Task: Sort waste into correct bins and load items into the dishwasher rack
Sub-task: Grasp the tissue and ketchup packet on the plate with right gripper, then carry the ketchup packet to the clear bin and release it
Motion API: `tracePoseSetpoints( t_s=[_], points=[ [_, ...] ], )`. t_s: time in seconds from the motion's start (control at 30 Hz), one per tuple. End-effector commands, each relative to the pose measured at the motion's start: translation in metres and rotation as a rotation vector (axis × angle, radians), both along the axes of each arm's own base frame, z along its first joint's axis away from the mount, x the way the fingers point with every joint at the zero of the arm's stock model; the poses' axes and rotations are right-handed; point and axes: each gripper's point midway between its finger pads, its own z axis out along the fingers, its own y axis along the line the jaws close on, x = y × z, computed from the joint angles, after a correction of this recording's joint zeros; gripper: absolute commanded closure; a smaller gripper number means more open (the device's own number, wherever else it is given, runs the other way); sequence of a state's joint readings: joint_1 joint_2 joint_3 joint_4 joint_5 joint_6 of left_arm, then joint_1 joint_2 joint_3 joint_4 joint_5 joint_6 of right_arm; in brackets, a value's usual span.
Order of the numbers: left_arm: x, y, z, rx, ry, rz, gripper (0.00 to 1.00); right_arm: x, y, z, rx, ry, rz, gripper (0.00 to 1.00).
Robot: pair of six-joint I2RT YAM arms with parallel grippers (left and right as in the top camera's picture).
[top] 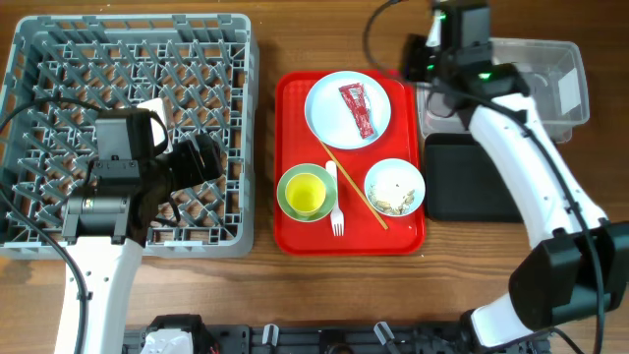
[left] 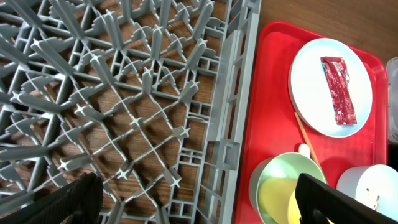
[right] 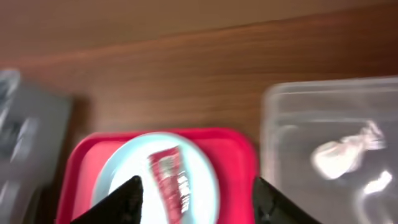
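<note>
The grey dishwasher rack (top: 128,59) fills the left and holds no dishes. My left gripper (top: 209,157) hangs open and empty over its right side; it shows in the left wrist view (left: 199,205). On the red tray (top: 295,231) a light-blue plate (top: 329,123) carries the red wrapper (top: 358,110). The yellow-green cup (top: 307,195) sits inside the pale green bowl (top: 287,187). The light-blue bowl (top: 395,187) holds food scraps. The white fork (top: 336,206) and chopsticks (top: 354,185) lie between the bowls. My right gripper (right: 196,202) is open and empty above the tray's far right corner. The crumpled napkin (right: 339,155) lies in the clear tub (top: 550,118).
The black tray (top: 472,177) lies right of the red tray, in front of the clear tub. The right arm reaches over both bins. The right wrist view is blurred. Bare wood table surrounds the things.
</note>
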State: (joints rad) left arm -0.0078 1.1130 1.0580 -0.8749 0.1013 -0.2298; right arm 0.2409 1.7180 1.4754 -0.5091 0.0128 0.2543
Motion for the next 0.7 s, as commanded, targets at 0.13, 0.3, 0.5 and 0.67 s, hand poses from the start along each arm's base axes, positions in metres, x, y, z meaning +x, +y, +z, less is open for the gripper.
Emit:
tracePoseSetpoints(
  t_s=[0.13, 0.3, 0.5, 0.67],
  points=[
    [0.003, 0.003, 0.009, 0.015, -0.028, 0.000, 0.00, -0.015, 0.052, -0.077, -0.105, 0.162, 0.212, 0.37],
    [0.003, 0.003, 0.009, 0.015, -0.027, 0.000, 0.00, -0.019, 0.060, -0.131, -0.102, 0.282, 0.188, 0.40],
    [0.003, 0.003, 0.009, 0.015, -0.027, 0.000, 0.00, -0.029, 0.065, -0.182, -0.079, 0.406, 0.197, 0.41],
    [0.003, 0.003, 0.009, 0.015, -0.027, 0.000, 0.00, -0.035, 0.065, -0.196, -0.083, 0.448, 0.202, 0.57]
  ],
)
